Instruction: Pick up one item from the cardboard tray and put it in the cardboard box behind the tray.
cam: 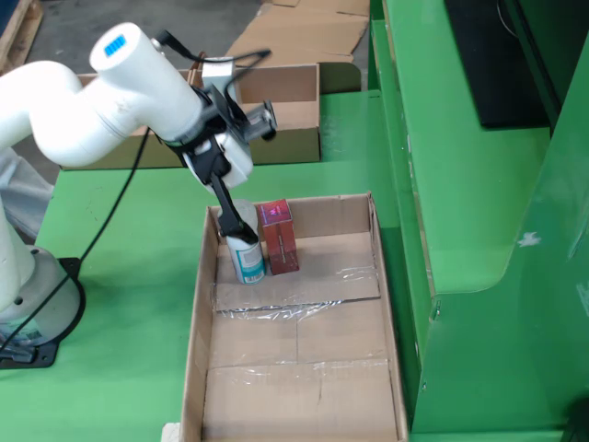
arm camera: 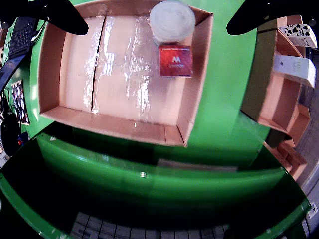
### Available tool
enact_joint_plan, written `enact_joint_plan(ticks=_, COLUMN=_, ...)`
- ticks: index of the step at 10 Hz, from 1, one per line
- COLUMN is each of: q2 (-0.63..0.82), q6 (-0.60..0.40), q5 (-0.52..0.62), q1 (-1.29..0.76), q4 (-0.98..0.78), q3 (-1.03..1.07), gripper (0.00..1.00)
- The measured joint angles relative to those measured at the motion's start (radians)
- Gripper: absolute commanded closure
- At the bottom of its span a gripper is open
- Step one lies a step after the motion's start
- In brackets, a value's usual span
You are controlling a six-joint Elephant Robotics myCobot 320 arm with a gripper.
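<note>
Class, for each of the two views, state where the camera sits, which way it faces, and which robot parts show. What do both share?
image: rides on the pincer, looking down into the cardboard tray; only dark fingertips show.
image2: fixed, raised, looking down at the tray; white arm and pincer show.
Shared: tray, white can, red box.

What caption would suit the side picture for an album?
White robot arm's gripper reaching onto a white can beside a red box in a cardboard tray.

matt cardboard tray [cam: 386, 276], glossy clear tape [arm camera: 134, 64]; glossy green table [cam: 138, 212].
</note>
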Motion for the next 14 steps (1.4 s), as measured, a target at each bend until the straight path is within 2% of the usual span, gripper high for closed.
enact_joint_plan(ticks=3, q2=-0.025, q6=-0.009, q5=0.023, q1=-0.018, q4=0.026, q3=-0.031, gripper=0.0)
enact_joint_plan(ticks=6, q2=-0.023, q6=-0.015, q5=0.043, q1=-0.038, q4=0.129, q3=-0.158, gripper=0.0)
enact_joint_plan(ticks=14, q2=-0.014, q6=-0.026, q5=0.072, q1=-0.064, q4=0.187, q3=-0.276, gripper=0.0)
